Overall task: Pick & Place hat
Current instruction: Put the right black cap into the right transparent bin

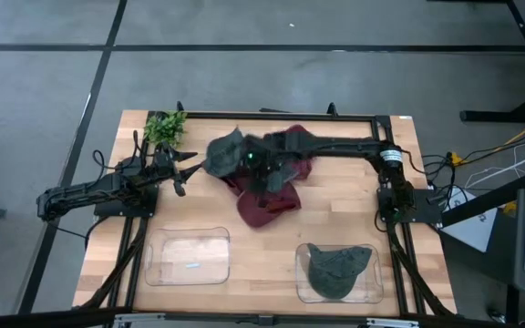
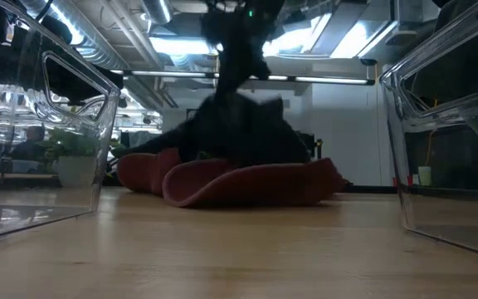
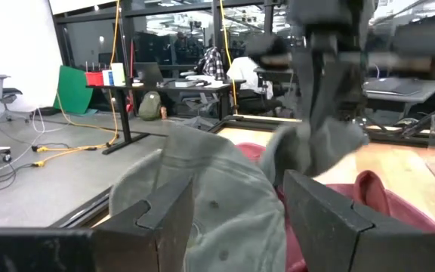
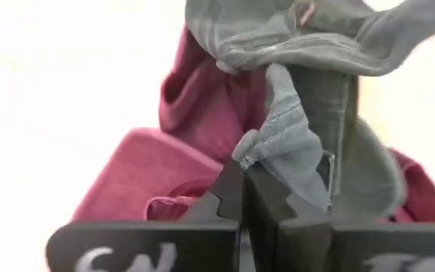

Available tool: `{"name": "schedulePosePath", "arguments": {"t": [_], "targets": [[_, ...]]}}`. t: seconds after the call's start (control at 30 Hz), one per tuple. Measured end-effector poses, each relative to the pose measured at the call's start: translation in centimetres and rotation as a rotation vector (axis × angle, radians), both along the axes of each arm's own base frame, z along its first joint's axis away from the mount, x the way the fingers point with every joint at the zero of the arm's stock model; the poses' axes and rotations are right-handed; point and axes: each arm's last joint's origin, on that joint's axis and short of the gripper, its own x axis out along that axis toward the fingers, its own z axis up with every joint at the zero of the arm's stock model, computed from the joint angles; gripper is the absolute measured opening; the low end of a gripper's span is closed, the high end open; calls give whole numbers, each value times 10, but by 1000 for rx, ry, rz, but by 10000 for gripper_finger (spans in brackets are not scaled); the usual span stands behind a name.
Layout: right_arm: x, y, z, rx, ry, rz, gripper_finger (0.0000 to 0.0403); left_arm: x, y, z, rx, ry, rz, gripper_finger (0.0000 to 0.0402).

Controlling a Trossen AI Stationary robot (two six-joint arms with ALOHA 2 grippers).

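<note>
Grey hat (image 1: 224,153) pinched by right hand (image 1: 261,164).

Lab or office: exposed ceiling ducts (image 2: 98,50), desks (image 3: 180,87), cables (image 3: 74,147).

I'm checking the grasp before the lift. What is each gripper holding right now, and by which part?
The right gripper is shut on the grey hat, pinching a fold of its fabric edge. The left gripper is open beside the hat and holds nothing.

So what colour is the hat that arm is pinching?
Grey-green hat, clearest in the right wrist view.
</note>
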Motion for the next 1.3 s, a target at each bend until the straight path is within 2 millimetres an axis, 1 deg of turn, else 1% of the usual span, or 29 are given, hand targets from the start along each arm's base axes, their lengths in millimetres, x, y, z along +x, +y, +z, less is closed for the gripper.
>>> {"name": "schedulePosePath", "arguments": {"t": [0.13, 0.27, 0.37, 0.43, 0.53, 0.63, 0.73, 0.83, 0.9, 1.03, 1.13, 1.3], "targets": [[-2, -13, 36, 87, -104, 10, 5, 0, 0, 0, 0, 0, 0, 198], [-7, -23, 70, 246, -234, 32, 4, 0, 0, 0, 0, 0, 0, 198], [-12, -30, 90, 347, -311, 66, 4, 0, 0, 0, 0, 0, 0, 198], [-15, -34, 101, 418, -354, 100, 4, 0, 0, 0, 0, 0, 0, 198], [-18, -39, 112, 552, -418, 155, 5, 0, 0, 0, 0, 0, 0, 198], [-21, -42, 116, 659, -434, 210, 5, 0, 0, 0, 0, 0, 0, 198], [-25, -47, 115, 704, -416, 231, 5, 0, 0, 0, 0, 0, 0, 198], [-30, -50, 108, 694, -359, 235, 5, 0, 0, 0, 0, 0, 0, 198], [-31, -52, 96, 694, -298, 242, 5, 0, 0, 0, 0, 0, 0, 198], [-31, -51, 66, 709, -170, 243, 5, 0, 0, 0, 0, 0, 0, 198], [-27, -47, 49, 727, -126, 258, 5, 0, 0, 0, 0, 0, 0, 198], [-27, -43, 21, 696, -53, 313, 5, 0, 0, 0, 0, 0, 0, 198]]}}
